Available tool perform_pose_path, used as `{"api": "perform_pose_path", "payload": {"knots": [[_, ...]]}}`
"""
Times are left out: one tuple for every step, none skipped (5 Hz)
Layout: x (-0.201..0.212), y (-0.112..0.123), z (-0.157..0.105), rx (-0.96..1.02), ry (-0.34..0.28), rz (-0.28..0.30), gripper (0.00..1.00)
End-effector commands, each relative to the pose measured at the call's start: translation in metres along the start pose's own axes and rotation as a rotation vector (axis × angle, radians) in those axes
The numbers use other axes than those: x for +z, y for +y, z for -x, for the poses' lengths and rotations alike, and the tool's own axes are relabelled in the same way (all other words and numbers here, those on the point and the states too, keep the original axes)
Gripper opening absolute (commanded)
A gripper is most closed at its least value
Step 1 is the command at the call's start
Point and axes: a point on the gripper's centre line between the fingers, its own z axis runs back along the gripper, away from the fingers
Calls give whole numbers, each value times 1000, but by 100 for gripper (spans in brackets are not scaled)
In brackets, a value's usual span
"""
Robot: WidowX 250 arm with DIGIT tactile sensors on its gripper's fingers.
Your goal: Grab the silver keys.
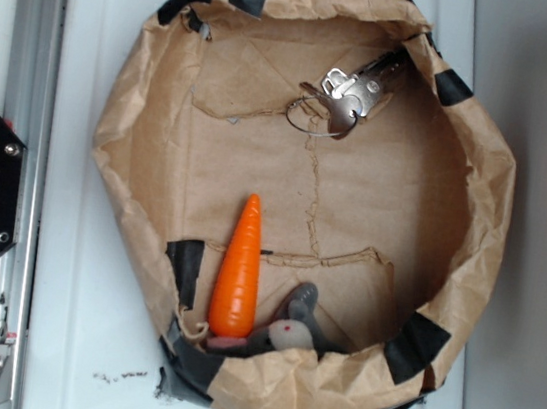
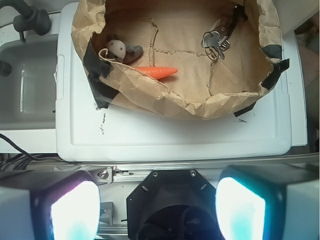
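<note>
- Gripper (image 2: 157,207): two pale fingers (image 2: 75,210) at the bottom corners of the wrist view, spread wide apart with nothing between them; well apart from the container, over the robot's black base (image 2: 165,205).
- White surface (image 2: 175,135): flat lid-like top carrying the container.
- Brown paper container (image 1: 470,241): crumpled walls, patched with black tape.
- Silver keys (image 1: 348,95): on a thin wire ring, lying on the container floor near the wall (the end opposite the carrot).
- Orange carrot (image 1: 239,271): on the floor, thick end by the taped wall.
- Grey plush toy (image 1: 289,328): just beside the carrot's thick end.
</note>
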Motion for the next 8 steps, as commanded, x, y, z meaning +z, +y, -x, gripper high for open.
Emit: {"api": "perform_pose_path", "payload": {"knots": [[0, 0, 0, 0, 0, 0, 100], [-19, -12, -48, 35, -106, -30, 100], [-37, -7, -91, 38, -170, -34, 100], [-70, 14, -126, 3, -218, -80, 100], [-86, 34, -133, -89, -179, -35, 100], [-95, 55, -129, -106, -169, -53, 100], [-95, 55, -129, -106, -169, -53, 100], [-95, 55, -129, -106, -169, -53, 100]]}}
